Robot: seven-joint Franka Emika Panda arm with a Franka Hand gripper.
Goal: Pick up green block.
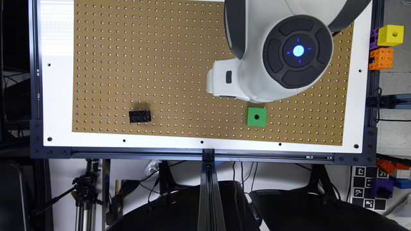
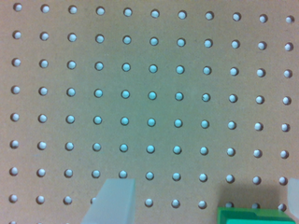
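The green block (image 1: 257, 116), a small bright green cube with a dark round hole in its top face, lies on the brown pegboard (image 1: 154, 64) near the board's front edge. My gripper (image 1: 223, 79) shows as a white part under the large wrist, hovering just behind the block and slightly toward the exterior view's left. In the wrist view my gripper (image 2: 205, 183) is open, its pale fingertips (image 2: 114, 198) far apart. An edge of the green block (image 2: 254, 216) peeks in between them, touching neither finger.
A black studded brick (image 1: 140, 116) lies on the board toward the exterior view's left. Off the board at the right edge stand a yellow cube (image 1: 390, 35), purple blocks (image 1: 374, 38) and orange blocks (image 1: 381, 58). The arm's wrist (image 1: 289, 48) hides the board's back right.
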